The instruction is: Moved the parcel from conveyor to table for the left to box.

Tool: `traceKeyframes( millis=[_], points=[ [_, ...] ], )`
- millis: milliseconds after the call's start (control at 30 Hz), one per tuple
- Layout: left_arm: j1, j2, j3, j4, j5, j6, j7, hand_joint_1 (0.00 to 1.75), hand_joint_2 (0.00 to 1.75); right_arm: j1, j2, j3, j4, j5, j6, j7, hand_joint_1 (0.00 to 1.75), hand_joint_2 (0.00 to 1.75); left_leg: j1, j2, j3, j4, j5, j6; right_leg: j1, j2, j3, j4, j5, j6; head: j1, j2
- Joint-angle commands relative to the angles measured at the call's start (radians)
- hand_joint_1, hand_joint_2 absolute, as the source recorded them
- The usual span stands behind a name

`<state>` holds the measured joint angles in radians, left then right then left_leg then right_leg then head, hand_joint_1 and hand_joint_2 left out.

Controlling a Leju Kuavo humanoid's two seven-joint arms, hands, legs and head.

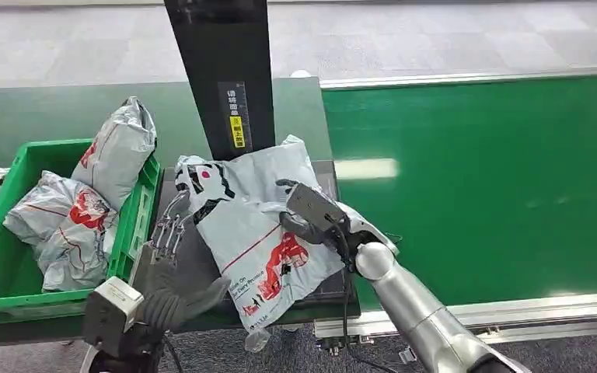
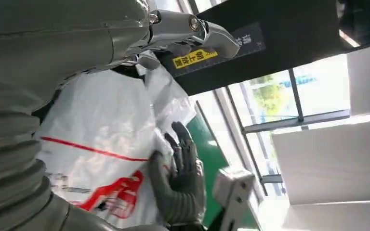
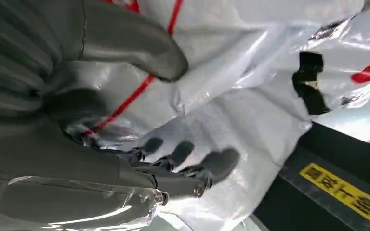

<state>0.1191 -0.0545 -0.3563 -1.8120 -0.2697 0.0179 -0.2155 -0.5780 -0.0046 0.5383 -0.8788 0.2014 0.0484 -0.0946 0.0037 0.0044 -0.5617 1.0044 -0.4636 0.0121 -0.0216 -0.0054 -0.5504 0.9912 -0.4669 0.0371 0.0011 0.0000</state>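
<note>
The parcel (image 1: 249, 225), a white plastic bag with red and black print, lies on the small dark table (image 1: 328, 291) between my two hands. My right hand (image 1: 311, 214) is at its right side. In the right wrist view the thumb (image 3: 125, 43) lies over the parcel (image 3: 250, 110) and the fingers (image 3: 183, 154) show darkly in front of the film. My left hand (image 1: 172, 256) is at the parcel's left edge, fingers (image 1: 169, 221) stretched up along it, holding nothing. The left wrist view shows the parcel (image 2: 101, 125) between my left hand (image 2: 62, 43) and my right hand (image 2: 180, 183).
A green crate (image 1: 136, 225) with several similar parcels (image 1: 70, 225) stands just left of the table. The green conveyor belt (image 1: 474, 179) runs on the right. A black post (image 1: 221, 78) with a yellow label rises right behind the parcel.
</note>
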Motion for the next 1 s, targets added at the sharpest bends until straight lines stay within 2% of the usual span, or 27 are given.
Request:
traceKeyframes(
  millis=[33,200,300,367,400,433,500,567,633,700,867,967,1000],
  points=[
    [-0.075,0.013,-0.023,0.091,0.019,0.005,0.013,0.0,1.75,-0.125,0.057,0.044,0.236,-0.031,0.012,-0.018,0.0,1.75,0.001,0.002,0.0,-0.002,0.001,-0.002,0.001,0.002,-0.001,-0.001,0.002,-0.003,0.0,0.0],
    [-0.072,0.021,-0.029,0.086,0.023,0.011,0.013,0.0,1.75,-0.089,0.016,0.006,0.12,-0.092,0.03,-0.037,0.0,1.75,0.0,-0.002,0.0,-0.001,0.001,-0.001,0.001,-0.001,0.0,-0.001,0.0,-0.002,0.0,0.0],
    [-0.069,0.028,-0.036,0.084,0.015,0.016,0.006,0.0,1.75,-0.005,-0.039,-0.056,-0.058,-0.186,0.046,-0.078,0.0,1.75,0.001,-0.004,-0.001,-0.001,0.001,-0.001,0.001,-0.003,0.001,-0.002,0.0,-0.002,0.0,0.0],
    [-0.072,0.033,-0.051,0.088,-0.024,0.007,-0.001,0.0,1.75,0.096,-0.073,-0.109,-0.227,-0.234,0.047,-0.118,0.0,1.75,0.001,-0.007,0.0,-0.002,0.002,-0.001,0.001,-0.006,0.002,-0.003,0.0,-0.003,0.0,0.0],
    [-0.072,0.032,-0.052,0.089,-0.025,0.008,-0.001,0.0,1.75,0.108,-0.08,-0.11,-0.248,-0.236,0.051,-0.112,0.0,1.75,0.001,-0.007,-0.001,-0.002,0.002,-0.001,0.001,-0.006,0.002,-0.003,0.0,-0.003,0.0,0.0],
    [-0.101,0.042,-0.078,0.106,-0.067,-0.006,0.004,0.0,1.75,0.159,-0.069,-0.148,-0.335,-0.261,0.054,-0.141,0.0,1.75,0.001,-0.01,-0.001,-0.002,0.002,-0.001,0.002,-0.009,0.003,-0.004,-0.001,-0.003,0.0,0.0],
    [-0.137,0.034,-0.088,0.13,-0.08,-0.008,0.015,0.0,1.75,0.181,-0.059,-0.158,-0.393,-0.261,0.062,-0.129,0.0,1.75,0.002,-0.01,0.0,-0.003,0.002,-0.001,0.002,-0.009,0.003,-0.005,-0.001,-0.003,0.0,0.0],
    [-0.211,0.045,-0.133,0.173,-0.111,-0.045,0.035,0.0,1.75,0.244,-0.023,-0.204,-0.494,-0.273,0.062,-0.154,0.0,1.75,0.001,-0.007,-0.002,-0.001,0.001,-0.001,0.001,-0.006,0.0,-0.002,-0.001,-0.002,0.0,0.0],
    [-0.259,0.042,-0.17,0.204,-0.147,-0.076,0.049,0.0,1.75,0.312,0.009,-0.253,-0.593,-0.28,0.057,-0.179,0.0,1.75,0.001,-0.009,-0.003,-0.001,0.002,-0.002,0.001,-0.008,-0.001,-0.001,-0.001,-0.004,0.0,0.0],
    [-0.278,0.032,-0.182,0.221,-0.156,-0.081,0.055,0.0,1.75,0.341,0.011,-0.265,-0.637,-0.278,0.06,-0.174,0.0,1.75,0.001,-0.01,-0.004,-0.001,0.002,-0.002,0.001,-0.009,-0.001,-0.002,-0.001,-0.003,0.0,0.0],
    [-0.378,0.064,-0.29,0.304,-0.262,-0.143,0.084,0.0,1.75,0.469,0.014,-0.344,-0.8,-0.236,0.035,-0.239,0.0,1.75,0.001,-0.009,-0.003,-0.001,0.002,-0.001,0.001,-0.009,0.0,-0.002,-0.001,-0.003,0.0,0.0],
    [-0.426,0.072,-0.312,0.332,-0.301,-0.15,0.105,0.0,1.75,0.523,0.02,-0.375,-0.882,-0.215,0.042,-0.27,0.0,1.75,0.001,-0.012,-0.002,-0.002,0.002,-0.001,0.001,-0.011,0.001,-0.003,-0.001,-0.003,0.0,0.0],
    [-0.433,0.07,-0.309,0.337,-0.302,-0.149,0.105,0.0,1.75,0.537,0.022,-0.38,-0.906,-0.214,0.044,-0.27,0.0,1.75,0.001,-0.009,-0.003,-0.001,0.001,-0.001,0.001,-0.008,-0.001,-0.002,-0.001,-0.002,0.0,0.0]
  ],
)
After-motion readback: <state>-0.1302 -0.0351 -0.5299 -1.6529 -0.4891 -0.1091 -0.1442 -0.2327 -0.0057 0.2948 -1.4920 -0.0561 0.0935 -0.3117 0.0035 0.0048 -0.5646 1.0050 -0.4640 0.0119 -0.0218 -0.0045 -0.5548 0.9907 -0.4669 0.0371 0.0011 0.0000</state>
